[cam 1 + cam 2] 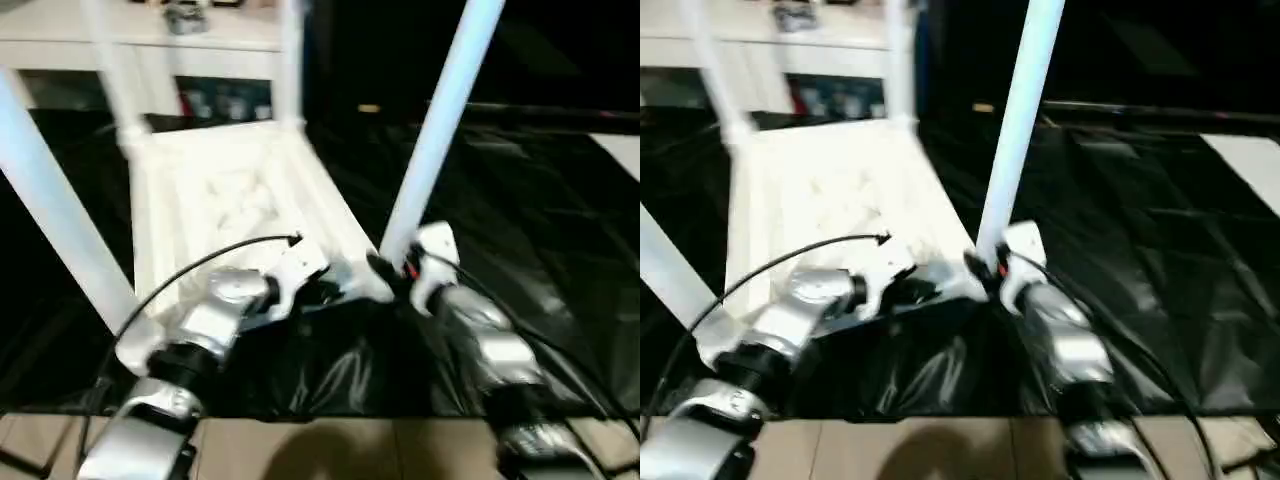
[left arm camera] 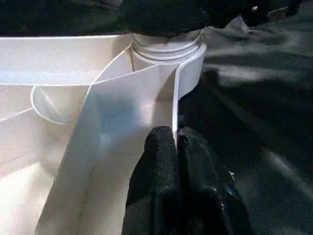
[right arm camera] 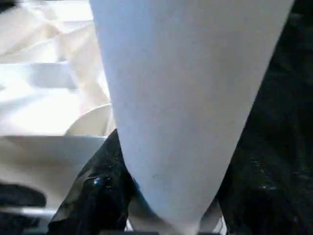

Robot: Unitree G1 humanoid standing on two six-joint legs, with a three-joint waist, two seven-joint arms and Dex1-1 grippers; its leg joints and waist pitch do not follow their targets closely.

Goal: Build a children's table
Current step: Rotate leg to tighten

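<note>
With the children's table (image 1: 230, 200) upside down on the black worktop (image 1: 540, 220), our left claw (image 2: 175, 142) pinching its rim and our right claw (image 1: 395, 272) clasping the near leg (image 1: 440, 130), we should twist squarely, keeping the top pinned.

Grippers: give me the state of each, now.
Left gripper: shut on the table top's rim.
Right gripper: shut on the near-right leg, close to its socket.

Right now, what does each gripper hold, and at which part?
The left gripper pinches the thin side wall of the upturned table top. The right gripper clasps a leg near its base.
</note>
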